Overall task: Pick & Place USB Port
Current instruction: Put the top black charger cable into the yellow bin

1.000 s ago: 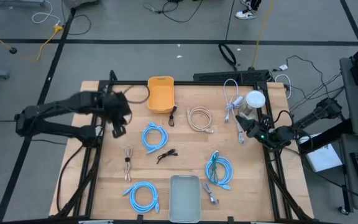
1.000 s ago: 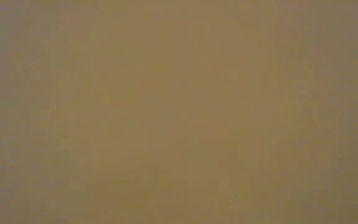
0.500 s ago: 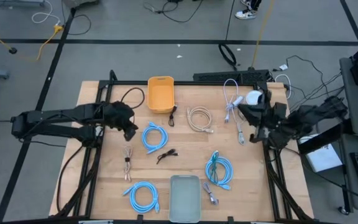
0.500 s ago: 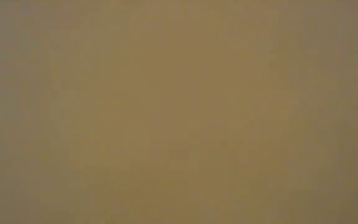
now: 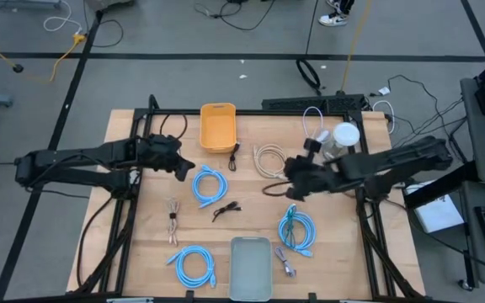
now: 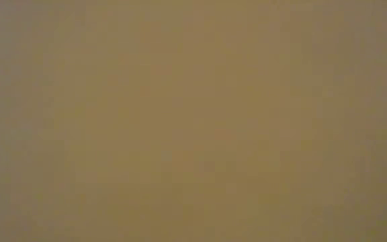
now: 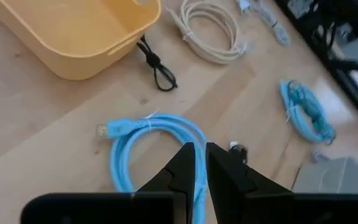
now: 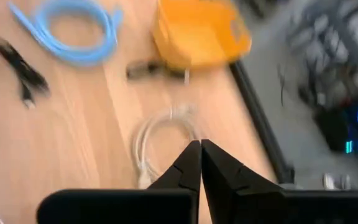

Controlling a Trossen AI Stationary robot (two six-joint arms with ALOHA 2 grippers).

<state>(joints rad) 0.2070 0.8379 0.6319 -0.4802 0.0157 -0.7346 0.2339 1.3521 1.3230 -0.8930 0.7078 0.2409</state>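
Since the earlier frame, the right gripper (image 5: 293,187) has swung inward from the table's right edge, fingers together and empty, beside the cream cable coil (image 5: 269,160); the left gripper (image 5: 181,168), nearly closed and empty, hovers by a blue cable (image 5: 210,184) near the yellow bin (image 5: 217,127)

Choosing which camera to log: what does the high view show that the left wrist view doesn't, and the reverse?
Only the high view shows the right gripper above the table's middle and the lower blue cable coil. Only the left wrist view shows the left gripper with its fingers nearly together, holding nothing. Both show the yellow bin and the cream cable.
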